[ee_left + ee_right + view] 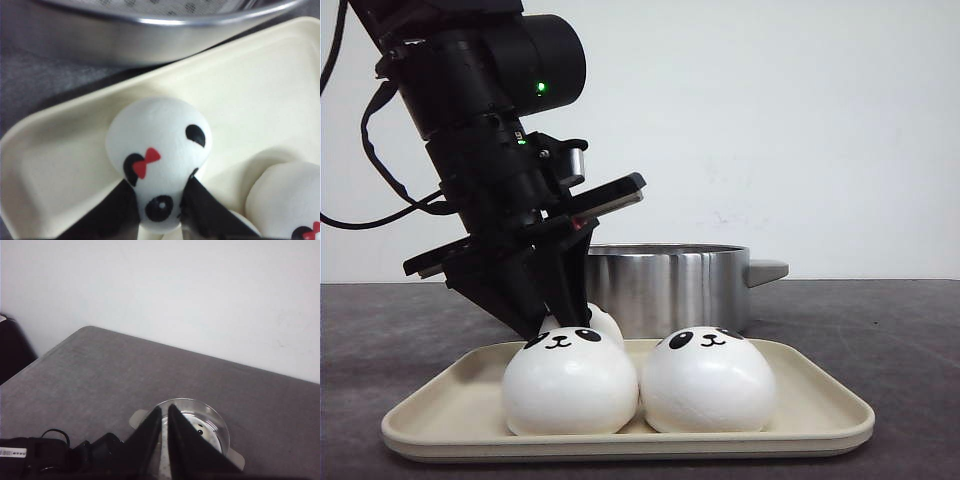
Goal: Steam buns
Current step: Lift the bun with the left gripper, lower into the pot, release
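My left gripper [565, 315] reaches down to the cream tray [820, 420] and is shut on a white panda bun [604, 322] at the tray's back left. In the left wrist view the black fingers [120, 210] squeeze this bun [160, 145], which has a red bow. I cannot tell whether it is off the tray [250, 85]. Two more buns [570, 380] [708, 380] sit side by side at the tray's front, and one shows in the left wrist view [285, 200]. My right gripper [165, 412] is shut and empty, high above the steel pot [200, 425].
The steel pot [670, 285] with side handles stands right behind the tray on the grey table. Its perforated steamer insert [150, 7] shows in the left wrist view. The left arm [50, 457] shows in the right wrist view.
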`<state>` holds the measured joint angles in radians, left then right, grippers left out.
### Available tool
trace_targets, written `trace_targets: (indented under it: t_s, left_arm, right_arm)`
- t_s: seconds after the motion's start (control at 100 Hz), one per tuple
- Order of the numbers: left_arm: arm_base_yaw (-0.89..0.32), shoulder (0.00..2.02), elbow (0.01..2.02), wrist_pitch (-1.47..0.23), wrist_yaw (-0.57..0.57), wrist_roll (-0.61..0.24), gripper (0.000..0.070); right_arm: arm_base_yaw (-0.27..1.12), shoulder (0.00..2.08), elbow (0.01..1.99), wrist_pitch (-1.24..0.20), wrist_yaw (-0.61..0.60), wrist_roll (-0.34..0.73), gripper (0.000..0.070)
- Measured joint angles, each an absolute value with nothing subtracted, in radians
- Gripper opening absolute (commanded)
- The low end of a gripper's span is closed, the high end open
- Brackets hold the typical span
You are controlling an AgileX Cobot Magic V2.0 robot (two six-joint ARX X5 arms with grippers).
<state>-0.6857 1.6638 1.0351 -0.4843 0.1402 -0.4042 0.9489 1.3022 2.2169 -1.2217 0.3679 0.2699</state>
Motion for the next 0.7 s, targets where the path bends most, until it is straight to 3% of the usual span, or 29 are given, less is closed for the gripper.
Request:
trace_targets:
  t_s: [0.14, 0.33, 0.47, 0.58, 0.7]
  left_arm:
    - [-0.706, 1.591, 1.035, -0.504, 0.165, -0.405, 0.0000]
    - [-0.769, 1.341, 1.035, -0.496, 0.172, -0.405, 0.0000]
    - [-0.774, 1.223, 1.035, -0.441, 0.110, -0.407, 0.0002]
    - [-0.749, 1.209, 1.081, -0.407, 0.031, -0.406, 0.0002]
    - [-0.677, 1.271, 1.187, -0.402, 0.025, -0.381, 0.0002]
  right_arm:
    - [0.949, 1.302, 2.217, -1.224, 0.368, 0.270, 0.0013]
    - [0.949, 1.303, 2.217, -1.224, 0.368, 0.270, 0.0013]
    - [0.949, 1.302, 2.217, -1.223, 0.368, 0.270, 0.0013]
    - [0.949, 1.303, 2.217, -1.223, 0.368, 0.270, 0.0013]
    - [0.949, 1.303, 2.217, -1.223, 0.368, 0.270, 0.0013]
